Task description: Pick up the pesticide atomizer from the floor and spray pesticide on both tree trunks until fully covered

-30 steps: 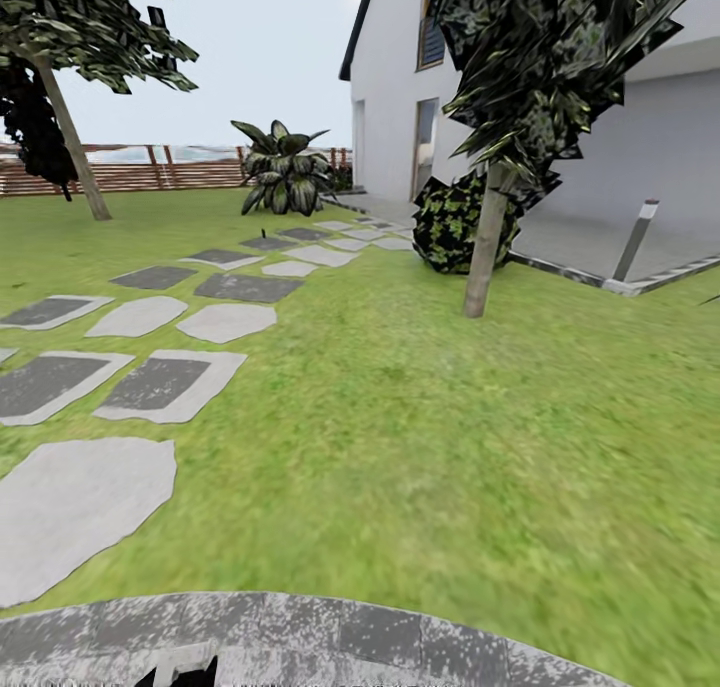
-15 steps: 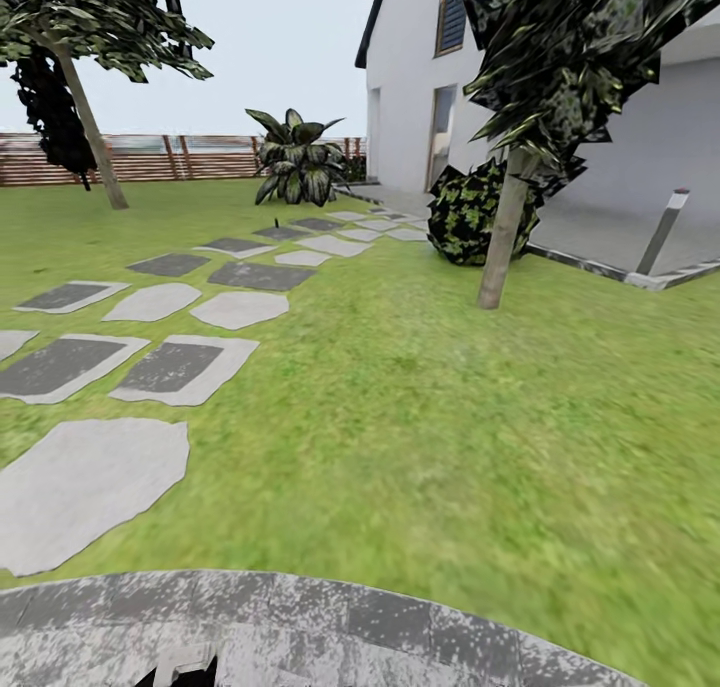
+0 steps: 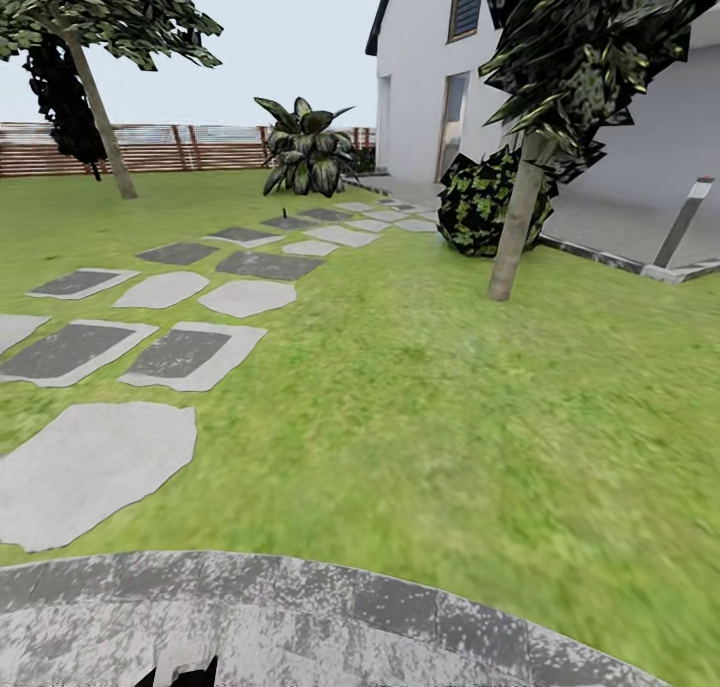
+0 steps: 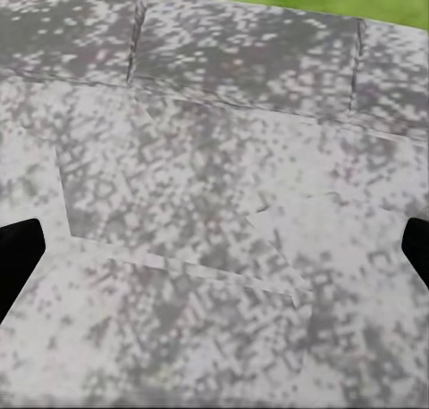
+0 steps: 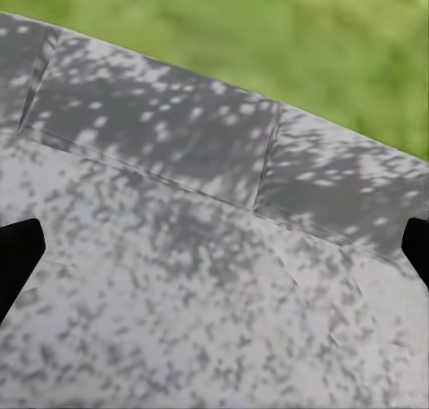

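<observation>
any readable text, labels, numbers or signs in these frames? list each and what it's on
None: no readable text, label, number or sign in any view.
The white house, the wooden fence, the short post on the paving and the stepping stones carry no lettering.
The speckled grey robot base has a mottled pattern only, no marking.
The wrist views show that grey surface and grass, with no writing.

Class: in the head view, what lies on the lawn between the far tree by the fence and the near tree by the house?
In the head view, grey stepping stones cross the grass between the far tree and the near tree; a striped-leaf plant stands behind.
</observation>
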Tool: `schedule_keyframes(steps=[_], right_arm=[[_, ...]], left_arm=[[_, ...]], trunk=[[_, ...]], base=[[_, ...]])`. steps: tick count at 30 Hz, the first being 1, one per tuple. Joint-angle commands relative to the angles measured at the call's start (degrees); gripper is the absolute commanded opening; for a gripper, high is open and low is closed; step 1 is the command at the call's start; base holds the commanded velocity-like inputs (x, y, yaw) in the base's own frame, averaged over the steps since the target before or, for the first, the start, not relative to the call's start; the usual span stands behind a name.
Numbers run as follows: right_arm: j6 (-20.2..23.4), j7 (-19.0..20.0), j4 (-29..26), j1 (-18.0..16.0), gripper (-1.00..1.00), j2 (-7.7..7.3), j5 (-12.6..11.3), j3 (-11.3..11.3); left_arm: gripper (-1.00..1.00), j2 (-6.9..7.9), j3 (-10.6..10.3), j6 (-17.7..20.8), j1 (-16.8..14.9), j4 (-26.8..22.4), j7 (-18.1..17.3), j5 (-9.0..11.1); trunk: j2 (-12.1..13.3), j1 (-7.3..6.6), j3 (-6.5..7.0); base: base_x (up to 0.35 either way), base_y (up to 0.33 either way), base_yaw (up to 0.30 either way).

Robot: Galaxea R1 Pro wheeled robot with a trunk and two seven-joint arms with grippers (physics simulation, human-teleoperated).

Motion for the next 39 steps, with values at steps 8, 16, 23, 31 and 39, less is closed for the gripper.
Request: schedule_keyframes(steps=[8,16,23,31,39], right_arm=[[0.0,0.0,0.0,0.0,1.00,0.00,0.0,0.0],[-0.1,0.0,-0.1,0.0,1.00,0.00,-0.1,0.0],[-0.3,0.1,-0.1,0.0,1.00,-0.06,0.0,0.1],[-0.3,0.1,0.0,0.0,1.00,-0.09,1.4,0.1],[-0.3,0.1,-0.1,0.0,1.00,-0.08,1.6,0.1]], left_arm=[[1.00,-0.05,-0.1,-0.2,0.0,0.0,-0.1,0.0],[1.00,0.08,0.2,-0.3,0.1,0.0,-0.1,-0.1],[1.00,0.09,0.2,-0.3,0.1,0.0,-0.1,-0.2],[1.00,0.09,0.3,-0.3,0.2,0.0,-0.1,-0.3],[1.00,0.17,0.3,-0.3,0.2,0.0,0.0,-0.3]], trunk=[[-0.4,0.22,-0.89],[-0.4,0.22,-1.38],[-0.4,0.22,-1.41],[-0.4,0.22,-1.41],[-0.4,0.22,-1.43]], base=[[0.000,0.000,0.081],[0.167,0.054,0.056],[0.305,0.142,0.004],[0.312,0.165,0.000],[0.312,0.164,0.018]])
